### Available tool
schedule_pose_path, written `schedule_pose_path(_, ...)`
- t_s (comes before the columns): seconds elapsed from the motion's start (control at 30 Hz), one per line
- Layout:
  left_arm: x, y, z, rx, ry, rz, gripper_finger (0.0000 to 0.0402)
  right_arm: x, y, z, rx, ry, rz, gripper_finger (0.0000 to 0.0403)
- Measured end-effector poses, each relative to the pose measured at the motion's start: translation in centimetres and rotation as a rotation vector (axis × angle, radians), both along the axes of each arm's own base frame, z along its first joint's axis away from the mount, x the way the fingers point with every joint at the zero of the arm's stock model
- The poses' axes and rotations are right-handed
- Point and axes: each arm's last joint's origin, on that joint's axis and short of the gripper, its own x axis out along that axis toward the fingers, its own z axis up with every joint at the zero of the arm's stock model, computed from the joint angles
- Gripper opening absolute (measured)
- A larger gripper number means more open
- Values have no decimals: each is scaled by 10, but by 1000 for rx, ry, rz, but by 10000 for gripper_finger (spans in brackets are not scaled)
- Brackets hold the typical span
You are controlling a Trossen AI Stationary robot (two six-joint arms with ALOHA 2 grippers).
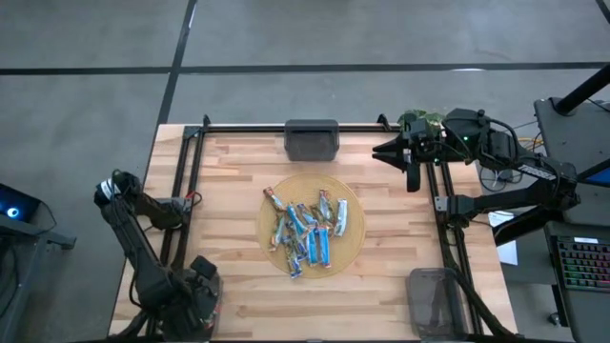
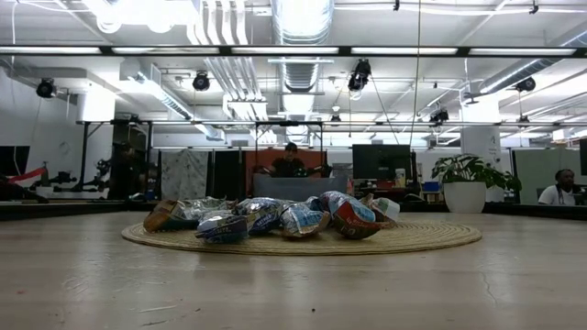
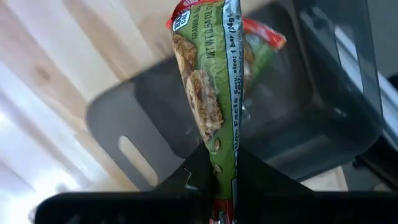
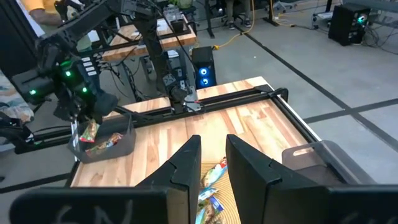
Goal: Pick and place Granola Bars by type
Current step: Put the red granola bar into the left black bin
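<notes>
While most Granola Bars (image 1: 308, 232) are lying piled on the round mat (image 1: 355, 243), the left gripper (image 3: 214, 186) is pinching a green-wrapped bar (image 3: 208, 93) over the seven-o'clock bin (image 3: 298, 118); the right gripper (image 4: 212, 163) is waiting at one o'clock, fingers narrowly apart, empty.

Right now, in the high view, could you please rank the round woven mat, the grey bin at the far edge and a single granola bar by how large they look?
1. Round woven mat, clearly largest.
2. Grey bin at the far edge.
3. A single granola bar, smallest by far.

All three lie on the table, so nearness to the camera barely skews this.
</notes>
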Motion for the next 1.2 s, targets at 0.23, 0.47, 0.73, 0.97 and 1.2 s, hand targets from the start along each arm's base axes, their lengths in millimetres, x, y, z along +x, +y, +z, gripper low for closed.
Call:
schedule_pose_path(0.23, -7, 1, -6, -12, 34, -79, 23, 0, 0, 0, 5, 0, -1, 68)
schedule_pose_path(0.47, -11, 3, -15, -10, 88, -137, 23, 0, 0, 0, 6, 0, -2, 68)
schedule_pose_path(0.73, -12, 7, -24, 7, 129, -60, 27, 0, 0, 0, 6, 0, -3, 68)
schedule_pose_path(0.97, -11, 5, -24, -2, 123, -52, 87, 0, 0, 0, 7, 0, -5, 68)
schedule_pose_path(1.2, -12, 7, -24, 3, 141, -56, 107, 0, 0, 0, 7, 0, -4, 68)
